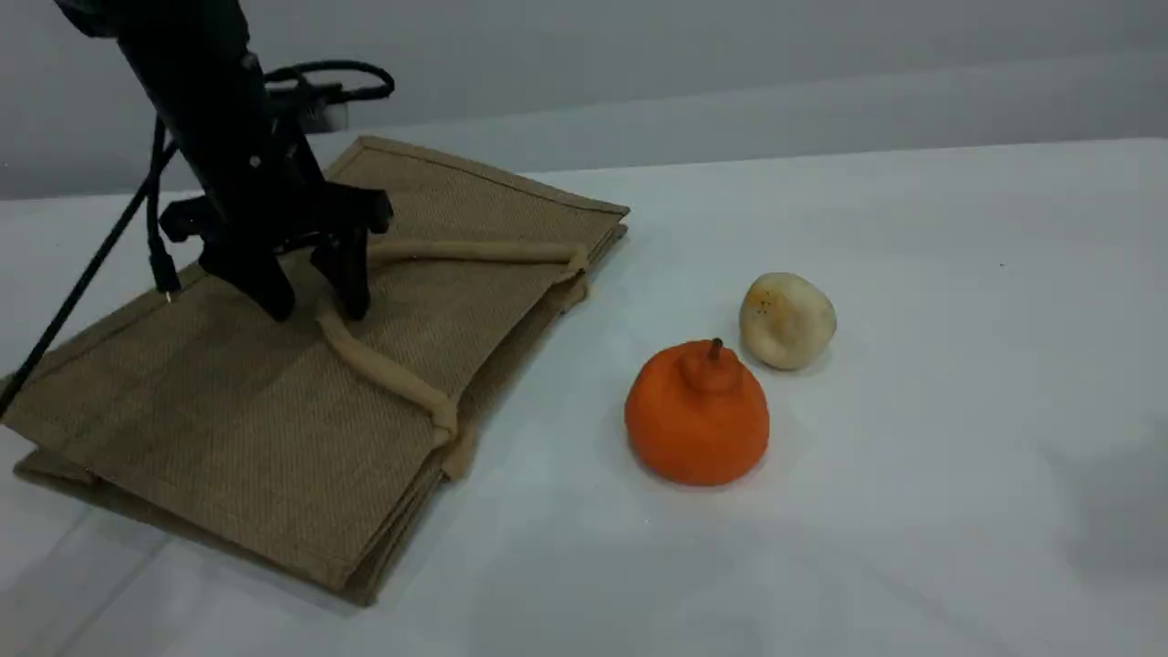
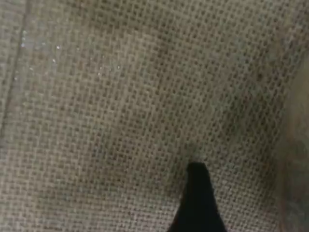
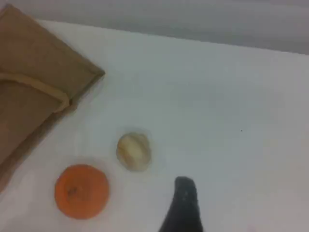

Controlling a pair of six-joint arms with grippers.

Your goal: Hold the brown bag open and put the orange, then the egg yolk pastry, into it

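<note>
1. Left gripper (image 1: 313,297), wide and empty, poised at the handle (image 1: 392,374) on the flat brown bag (image 1: 274,429) (left edge of the table (image 1: 912,511)): may pinch both layers.
2. Right gripper (image 3: 185,195), open, empty; orange (image 1: 698,424) and egg yolk pastry (image 1: 787,321), mid-table, may roll.

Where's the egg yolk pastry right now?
In the scene view the egg yolk pastry sits on the white table, right of centre, just up and right of the orange and well clear of the brown bag at left.
</note>
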